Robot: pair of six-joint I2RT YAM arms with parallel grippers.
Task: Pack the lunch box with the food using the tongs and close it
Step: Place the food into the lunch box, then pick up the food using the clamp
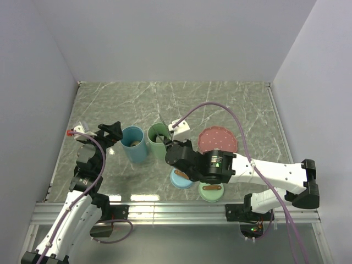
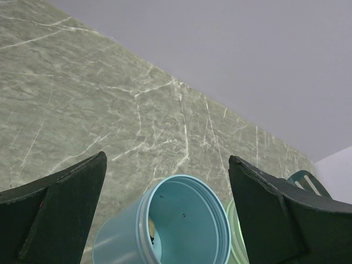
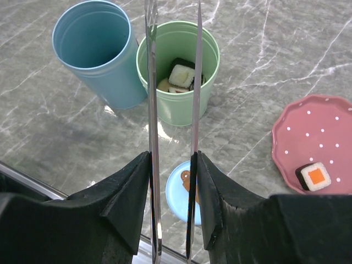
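Right pincer (image 3: 171, 159): I am clamping the tongs (image 3: 152, 82) between my fingers, their two thin arms standing apart and running over the mouth of the green tub (image 3: 181, 113).
Food: white-and-dark squares (image 3: 181, 76) are lying inside the green tub. One orange-topped piece (image 3: 315, 176) is sitting on the pink dotted plate (image 3: 324, 126), right of the green tub.
Blue tub (image 3: 110, 71): standing just left of the green tub.
Blue lid (image 3: 176, 192): lying on the tabletop (image 3: 55, 137), nearer me than the green tub.
Left pincer (image 2: 168, 159): I am holding it wide, gripping nothing.
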